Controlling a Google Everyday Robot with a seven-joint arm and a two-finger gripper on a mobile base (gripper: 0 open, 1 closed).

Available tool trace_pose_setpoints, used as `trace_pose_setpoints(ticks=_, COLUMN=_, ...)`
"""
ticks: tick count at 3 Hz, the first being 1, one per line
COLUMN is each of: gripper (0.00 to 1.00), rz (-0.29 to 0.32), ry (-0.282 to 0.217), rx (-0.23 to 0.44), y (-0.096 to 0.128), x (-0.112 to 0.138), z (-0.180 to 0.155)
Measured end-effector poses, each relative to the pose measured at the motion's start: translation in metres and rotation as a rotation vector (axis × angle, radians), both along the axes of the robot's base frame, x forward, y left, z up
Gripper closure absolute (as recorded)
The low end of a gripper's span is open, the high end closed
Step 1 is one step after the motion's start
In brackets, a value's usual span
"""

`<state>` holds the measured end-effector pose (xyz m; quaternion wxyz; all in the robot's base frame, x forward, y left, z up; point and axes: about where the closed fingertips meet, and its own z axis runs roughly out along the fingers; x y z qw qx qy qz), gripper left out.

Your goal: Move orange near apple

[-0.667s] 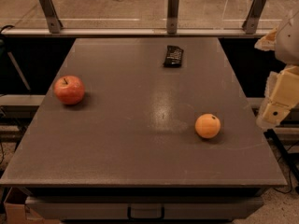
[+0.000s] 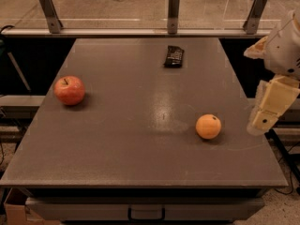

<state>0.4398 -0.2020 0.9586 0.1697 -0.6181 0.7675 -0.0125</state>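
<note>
Where the table (image 2: pixel 117 153) fills the view, its top is a flat, matte dark grey slab with straight edges and a faint pale sheen near the middle.

1. The orange (image 2: pixel 208 126) is small and round. Its skin is a plain, even orange with a dull finish, and it carries a tiny dark dot on its upper right. It rests on the right half of the table, toward the near edge, and casts a short shadow.
2. The apple (image 2: pixel 69 90) is round and slightly larger. It is red with orange-yellow flecks and has a short dark stem at the top. It rests on the left side of the table, well apart from the orange.
3. A flat black rectangular packet (image 2: pixel 174 56) lies toward the far edge, right of centre.
4. The gripper (image 2: pixel 260 122) is a cream-coloured, blocky, hard-shelled unit. It hangs at the right edge of the table, near the orange and to its right, without touching it. It is fully open.
5. Three grey metal uprights (image 2: pixel 174 11) stand on a horizontal rail along the far edge.
6. A drawer handle (image 2: pixel 146 213), dark and loop-shaped, sits below the near edge.
</note>
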Motion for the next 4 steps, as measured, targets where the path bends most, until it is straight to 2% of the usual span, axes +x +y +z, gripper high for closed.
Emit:
trace_pose_setpoints(ticks=2, gripper=0.00, rz=0.099, ry=0.023, rx=0.161, y=0.038, x=0.015, z=-0.061)
trace_pose_setpoints(ticks=3, gripper=0.00, rz=0.117, ry=0.039, rx=0.203, y=0.046, x=0.020, z=-0.085)
trace_pose_setpoints(ticks=4, gripper=0.18, rz=0.149, ry=0.057, rx=0.231, y=0.052, x=0.017, z=-0.102)
